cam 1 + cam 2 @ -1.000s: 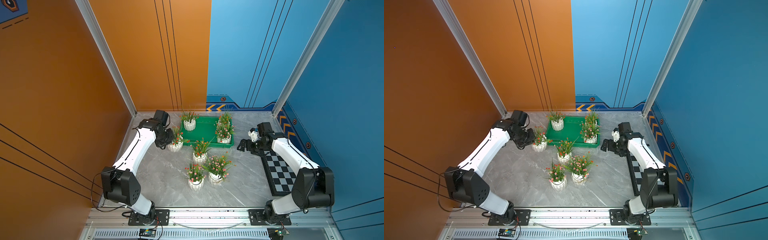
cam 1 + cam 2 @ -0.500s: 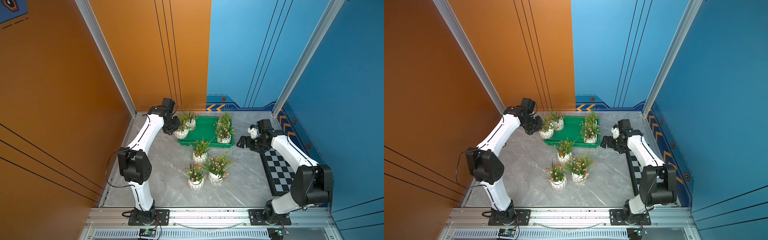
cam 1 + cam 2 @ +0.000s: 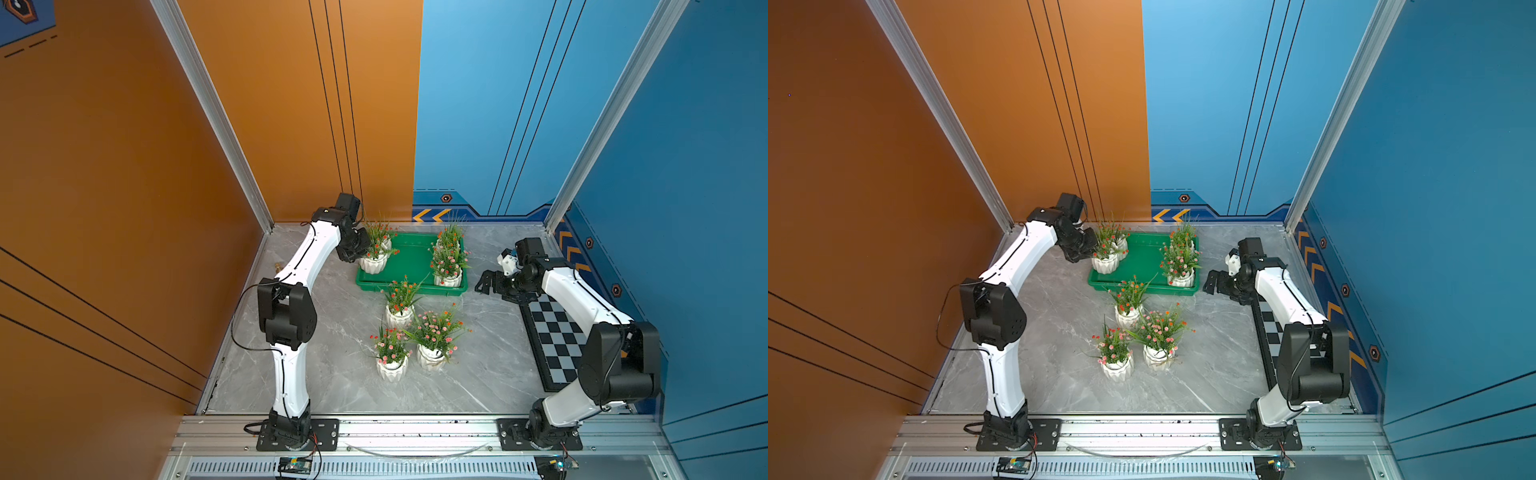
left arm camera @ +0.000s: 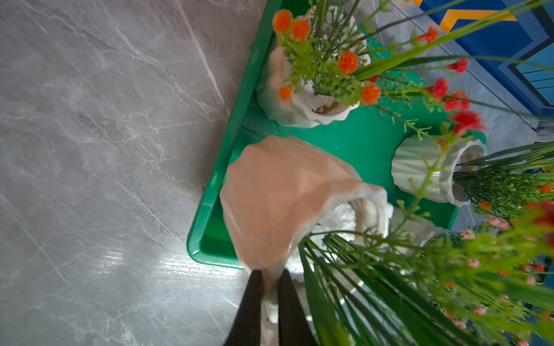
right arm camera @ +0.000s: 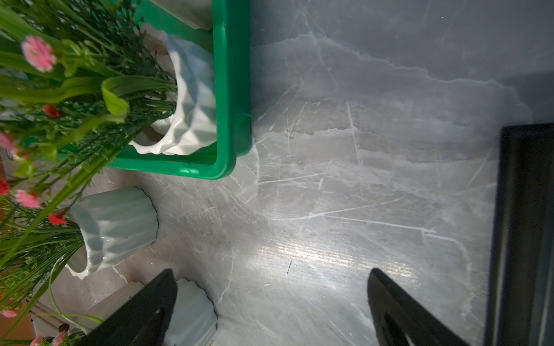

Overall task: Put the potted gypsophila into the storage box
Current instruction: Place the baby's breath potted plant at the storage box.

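Potted gypsophila (image 3: pixel 372 262): one white ribbed pot of seven is clamped at its rim by the left gripper (image 3: pixel 356 251). In the left wrist view the black fingers (image 4: pixel 250 302) are seen pinched together on the rim of this held pot (image 4: pixel 284 194), with only the thin pot wall between them. The held pot is tilted and lies over the left end of the storage box (image 3: pixel 415 262), toward its near-left corner. The gripper is placed just outside the left rim. Whether the pot's base touches the box floor cannot be told.

A second pot (image 3: pixel 386 243) is noted in the far-left corner of the box, just behind the held pot, with foliage overlapping. Two more are set close together along the right end: far-right pot (image 3: pixel 449 241) and near-right pot (image 3: pixel 448 279).

Three pots are found on the grey marble worktop (image 3: pixel 324 332). The middle pot (image 3: pixel 399 316) is set just beside the near rim of the box. The front-left pot (image 3: pixel 392 369) and front-right pot (image 3: pixel 431 357) are placed side by side nearer the front edge, leaves mingled.

The right gripper (image 3: pixel 487 284) is held low between the box's right end and the checkered board (image 3: pixel 557 336). In the right wrist view its fingers (image 5: pixel 135 317) are seen spread wide, with only bare worktop between them.
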Tool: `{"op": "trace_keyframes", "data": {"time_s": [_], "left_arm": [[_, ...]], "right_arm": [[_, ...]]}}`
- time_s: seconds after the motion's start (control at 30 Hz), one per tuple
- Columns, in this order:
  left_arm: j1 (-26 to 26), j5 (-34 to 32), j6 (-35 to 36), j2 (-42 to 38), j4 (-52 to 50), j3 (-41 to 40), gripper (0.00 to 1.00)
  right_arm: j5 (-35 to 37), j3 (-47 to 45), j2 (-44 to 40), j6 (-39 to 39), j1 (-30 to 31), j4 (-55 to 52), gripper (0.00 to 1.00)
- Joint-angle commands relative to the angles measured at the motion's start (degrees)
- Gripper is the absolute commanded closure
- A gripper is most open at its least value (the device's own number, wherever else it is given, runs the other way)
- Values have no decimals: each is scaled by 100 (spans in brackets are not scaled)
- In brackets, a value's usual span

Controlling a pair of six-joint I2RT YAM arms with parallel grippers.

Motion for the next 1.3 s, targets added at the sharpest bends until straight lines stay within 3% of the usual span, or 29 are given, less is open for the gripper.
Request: {"op": "trace_keyframes", "data": {"time_s": [0.0, 0.67, 1.27], "left_arm": [[-46, 238, -77, 65, 113, 294, 100], [-79, 392, -351, 97, 438, -158, 100], [-46, 371, -486, -342, 849, -1152, 100]], "right_arm": [[-15, 167, 84, -91, -42, 14, 0], [-28, 124, 201, -145, -128, 43, 0], [-39, 45, 144, -130, -136, 39, 0]]}}
